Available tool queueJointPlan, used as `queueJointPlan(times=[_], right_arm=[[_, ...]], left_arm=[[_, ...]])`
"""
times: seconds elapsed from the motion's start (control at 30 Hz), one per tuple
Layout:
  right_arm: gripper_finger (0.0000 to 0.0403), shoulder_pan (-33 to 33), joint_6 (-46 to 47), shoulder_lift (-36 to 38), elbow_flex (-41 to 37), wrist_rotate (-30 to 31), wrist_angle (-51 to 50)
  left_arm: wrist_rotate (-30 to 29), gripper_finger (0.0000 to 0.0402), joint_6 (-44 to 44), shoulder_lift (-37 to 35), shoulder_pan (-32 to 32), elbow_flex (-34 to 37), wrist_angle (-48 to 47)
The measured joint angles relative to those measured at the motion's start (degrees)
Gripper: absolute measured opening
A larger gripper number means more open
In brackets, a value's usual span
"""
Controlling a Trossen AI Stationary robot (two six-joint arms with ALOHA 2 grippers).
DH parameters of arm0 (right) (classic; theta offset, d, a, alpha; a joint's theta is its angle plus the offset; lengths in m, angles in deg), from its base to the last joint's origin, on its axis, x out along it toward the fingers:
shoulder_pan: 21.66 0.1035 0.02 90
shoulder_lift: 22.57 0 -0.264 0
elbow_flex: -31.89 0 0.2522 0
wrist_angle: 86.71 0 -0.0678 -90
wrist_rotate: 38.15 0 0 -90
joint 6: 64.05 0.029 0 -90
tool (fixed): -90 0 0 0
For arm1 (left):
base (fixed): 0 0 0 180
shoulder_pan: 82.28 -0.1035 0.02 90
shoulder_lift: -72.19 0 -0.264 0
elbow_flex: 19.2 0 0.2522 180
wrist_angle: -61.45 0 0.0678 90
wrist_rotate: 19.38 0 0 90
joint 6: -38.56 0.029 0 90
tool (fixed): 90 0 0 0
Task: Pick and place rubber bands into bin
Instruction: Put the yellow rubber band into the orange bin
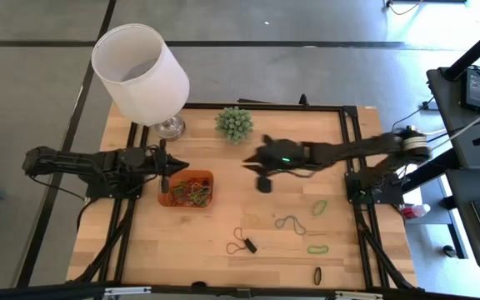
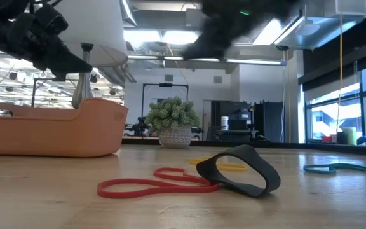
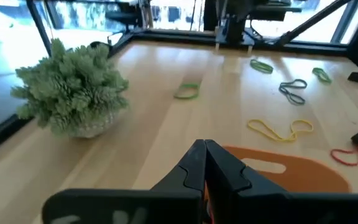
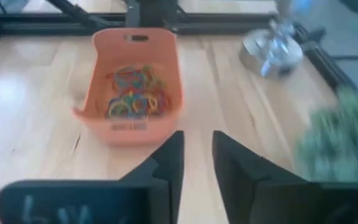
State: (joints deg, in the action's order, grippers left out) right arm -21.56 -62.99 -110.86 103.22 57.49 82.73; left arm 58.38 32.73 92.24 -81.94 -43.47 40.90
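The orange bin [image 1: 210, 176] sits left of the table's middle and holds a heap of coloured rubber bands [image 4: 132, 94]. More rubber bands lie loose on the wood: green ones [image 1: 319, 207] [image 1: 317, 248], a blue-grey one [image 1: 290, 222], a yellow one [image 3: 280, 129], and a red one [image 2: 151, 184] beside a black one [image 2: 240, 170]. My left gripper [image 1: 177, 164] hangs shut just above the bin's far left rim, holding nothing. My right gripper [image 1: 247, 160] hovers open and empty over the table's middle, to the right of the bin and pointing toward it [image 4: 196, 155].
A white lamp [image 1: 140, 71] stands at the far left corner, its metal foot [image 1: 171, 127] just beyond the bin. A spiky green plant [image 1: 234, 122] sits at the far edge, close to my right gripper. Another black band [image 1: 317, 275] lies near the front edge.
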Motion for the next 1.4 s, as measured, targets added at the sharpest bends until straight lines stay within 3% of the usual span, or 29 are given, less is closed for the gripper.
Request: queueJointPlan(times=[0.27,0.47,0.63,0.8,1.0,1.2,1.4], right_arm=[[0.0006,3.2,9.9,22.4,-26.8,4.1,5.3],[0.0023,4.7,15.5,32.2,-37.6,5.6,6.9],[0.002,4.7,20.2,35.7,-43.9,5.7,6.8],[0.001,4.7,23.9,35.8,-48.2,5.4,6.6],[0.0011,4.7,24.2,35.8,-48.7,5.3,6.1],[0.0022,4.7,24.2,35.8,-48.7,4.9,6.2],[0.0023,4.7,24.2,35.8,-48.6,4.8,6.2]], left_arm=[[-0.2,0.0002,-2.3,15.7,0.2,-9.1,0.2],[-1.4,0.0002,1.8,34.5,3.4,-22.1,-0.3],[-1.8,0.0002,6.0,51.2,7.2,-35.9,-6.1],[-3.1,0.0003,8.0,64.8,9.9,-48.9,-12.8],[-1.9,0.0011,11.2,76.3,11.9,-59.9,-13.4],[3.2,0.0065,12.2,86.2,12.7,-68.6,-15.0],[4.9,0.0125,13.1,93.9,13.1,-72.3,-17.7]])
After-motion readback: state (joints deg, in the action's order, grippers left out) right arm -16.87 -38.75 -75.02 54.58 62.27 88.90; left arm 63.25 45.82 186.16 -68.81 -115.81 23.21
